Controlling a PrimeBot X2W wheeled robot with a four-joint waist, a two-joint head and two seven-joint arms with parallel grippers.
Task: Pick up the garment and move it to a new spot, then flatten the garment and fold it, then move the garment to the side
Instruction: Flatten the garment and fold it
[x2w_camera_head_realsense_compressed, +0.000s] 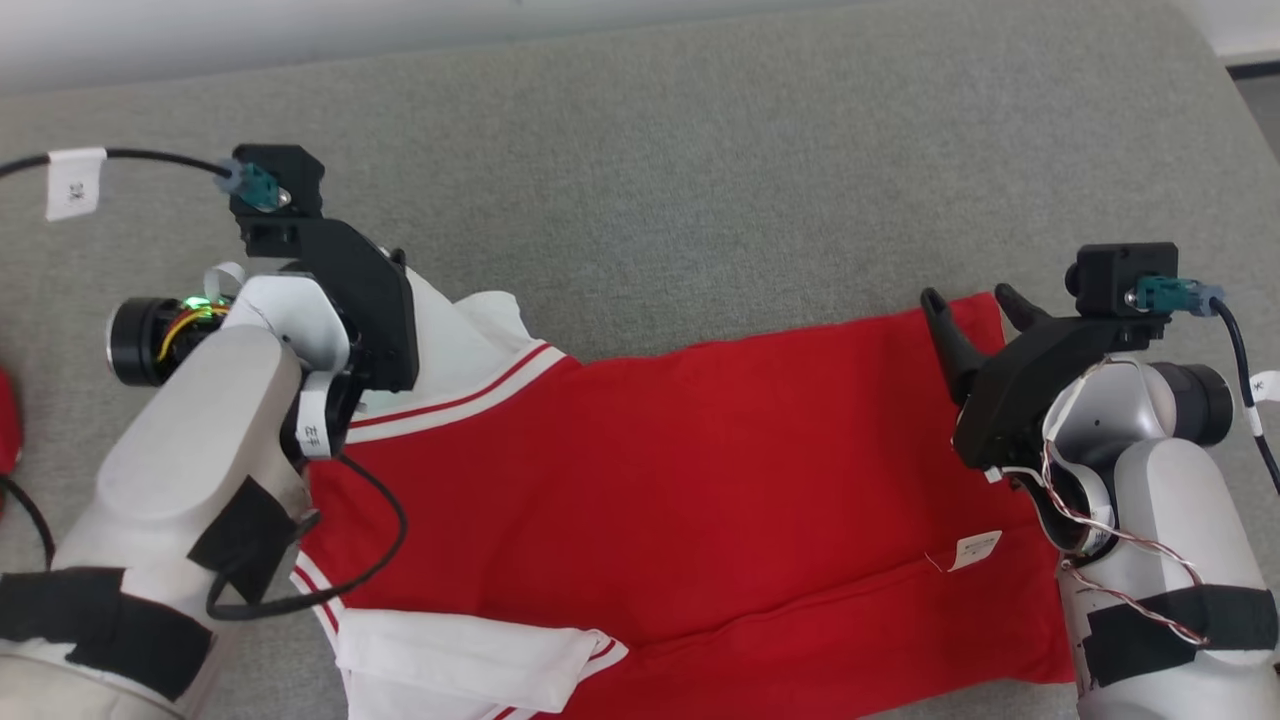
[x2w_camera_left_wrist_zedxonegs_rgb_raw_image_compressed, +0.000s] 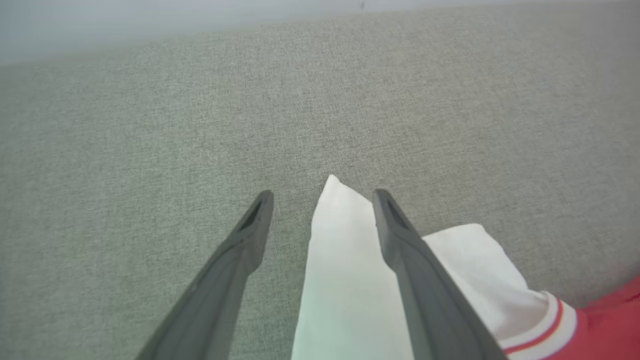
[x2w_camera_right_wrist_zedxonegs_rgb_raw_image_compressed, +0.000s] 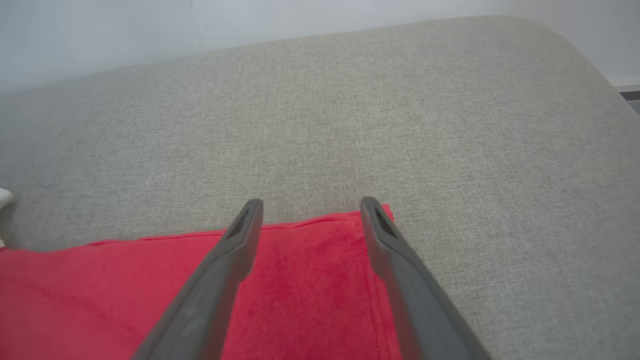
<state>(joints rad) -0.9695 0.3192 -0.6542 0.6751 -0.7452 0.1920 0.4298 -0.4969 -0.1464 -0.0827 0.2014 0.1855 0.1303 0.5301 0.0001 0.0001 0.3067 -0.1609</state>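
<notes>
The red garment (x2w_camera_head_realsense_compressed: 680, 470) lies flat on the grey cushion (x2w_camera_head_realsense_compressed: 700, 180), left gripper (x2w_camera_left_wrist_zedxonegs_rgb_raw_image_compressed: 322, 197) over its far sleeve (x2w_camera_left_wrist_zedxonegs_rgb_raw_image_compressed: 345, 260), right gripper (x2w_camera_right_wrist_zedxonegs_rgb_raw_image_compressed: 310, 202) over its far hem corner (x2w_camera_head_realsense_compressed: 985, 315), both spread wide, seemingly poised to pinch for folding.

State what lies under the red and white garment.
The garment lies spread on a grey fabric surface, which shows beyond its far edge. What is directly beneath is covered by the cloth and cannot be seen.

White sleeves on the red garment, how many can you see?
2. One sleeve lies at the garment's far left corner, the other is folded over its near left edge.
</notes>
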